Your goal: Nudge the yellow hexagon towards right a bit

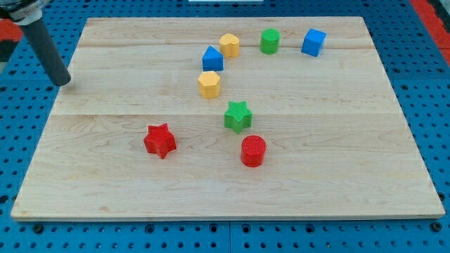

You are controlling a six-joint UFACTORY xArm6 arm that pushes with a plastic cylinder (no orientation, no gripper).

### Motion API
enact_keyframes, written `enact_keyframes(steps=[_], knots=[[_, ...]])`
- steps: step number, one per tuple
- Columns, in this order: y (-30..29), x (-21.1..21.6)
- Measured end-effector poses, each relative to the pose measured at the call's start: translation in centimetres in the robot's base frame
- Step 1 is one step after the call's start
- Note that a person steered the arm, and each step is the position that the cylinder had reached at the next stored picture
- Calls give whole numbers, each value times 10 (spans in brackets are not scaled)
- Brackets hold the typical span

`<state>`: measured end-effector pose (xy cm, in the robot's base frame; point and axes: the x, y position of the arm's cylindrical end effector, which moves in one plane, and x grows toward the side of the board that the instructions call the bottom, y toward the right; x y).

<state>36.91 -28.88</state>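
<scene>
Resting my tip (64, 82) off-board, view's left | no claw visible | yellow hexagon (209, 84) faceted

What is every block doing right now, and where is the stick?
my tip: at the board's left edge, touching no block.
upper yellow block: flat, beside the blue one below it.
lower yellow block: flat, just under that blue one.
blue block near the yellows: flat.
blue cube: alone, top right.
green cylinder: upright.
green star: flat, alone.
red star: flat, alone.
red cylinder: upright.
</scene>
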Motion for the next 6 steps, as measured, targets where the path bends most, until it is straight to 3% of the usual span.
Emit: enact_keyframes(steps=[4,6], knots=[[75,7],[219,-17]])
